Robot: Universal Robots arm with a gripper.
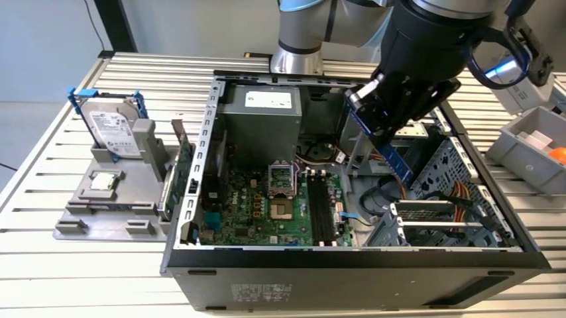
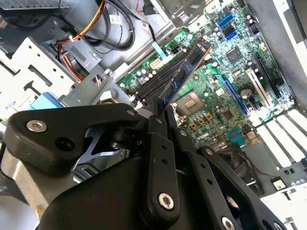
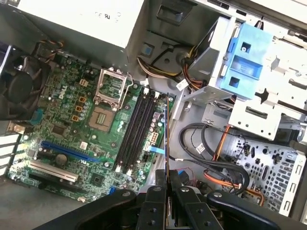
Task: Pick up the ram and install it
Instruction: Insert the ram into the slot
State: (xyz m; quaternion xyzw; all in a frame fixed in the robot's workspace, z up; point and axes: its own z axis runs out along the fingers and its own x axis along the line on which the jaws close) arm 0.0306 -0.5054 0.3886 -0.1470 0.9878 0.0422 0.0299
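Observation:
My gripper (image 1: 378,122) hangs over the open computer case (image 1: 203,152), shut on the ram (image 1: 399,164). The ram is a thin bluish stick that slants down from the fingers above the right half of the case. In the second wrist view the ram (image 2: 187,72) sticks out from the black fingers (image 2: 158,124) over the motherboard. In the first wrist view the ram (image 3: 166,139) shows edge-on, just beside the black memory slots (image 3: 136,129) and not seated in them. The slots (image 1: 320,212) lie on the green motherboard (image 1: 256,205), below and toward the exterior view's left of the stick.
A silver hard drive (image 1: 115,129) and a small square processor chip (image 1: 106,180) sit on a grey stand at the exterior view's left. A grey bin (image 1: 531,142) stands at the right. Inside the case are the power supply (image 1: 265,109), cables (image 3: 225,158) and a drive cage (image 3: 244,62).

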